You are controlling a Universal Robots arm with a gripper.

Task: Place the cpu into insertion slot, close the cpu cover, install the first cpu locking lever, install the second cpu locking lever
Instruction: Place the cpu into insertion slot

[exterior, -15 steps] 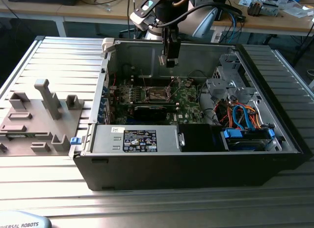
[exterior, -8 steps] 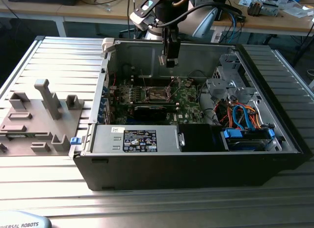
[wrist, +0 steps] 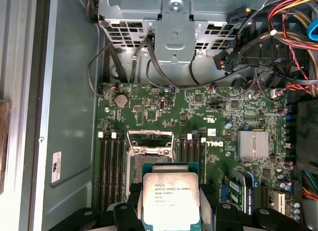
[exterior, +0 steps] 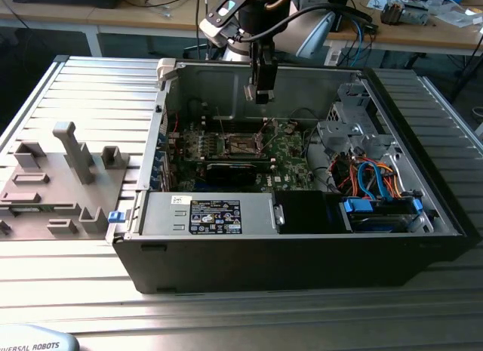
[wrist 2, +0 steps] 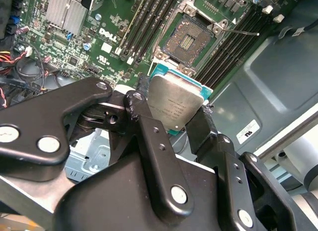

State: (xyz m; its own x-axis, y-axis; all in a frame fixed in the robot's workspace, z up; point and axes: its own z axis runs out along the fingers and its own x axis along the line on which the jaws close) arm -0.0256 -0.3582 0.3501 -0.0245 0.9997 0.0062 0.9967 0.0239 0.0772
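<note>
Right, fingers (wrist 2: 145,111) clamped on the cpu (wrist 2: 175,104), hovering above the empty insertion slot (wrist 2: 188,40), nothing seated, everything else left

Fine print on cpu (wrist: 171,197), white logo on motherboard (wrist: 198,114)

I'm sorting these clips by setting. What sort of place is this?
Probably a robotics lab or electronics workshop: an open computer case lies on a ribbed metal table, wooden benches behind carry cables and parts, and the claw holds the cpu above the motherboard.
</note>
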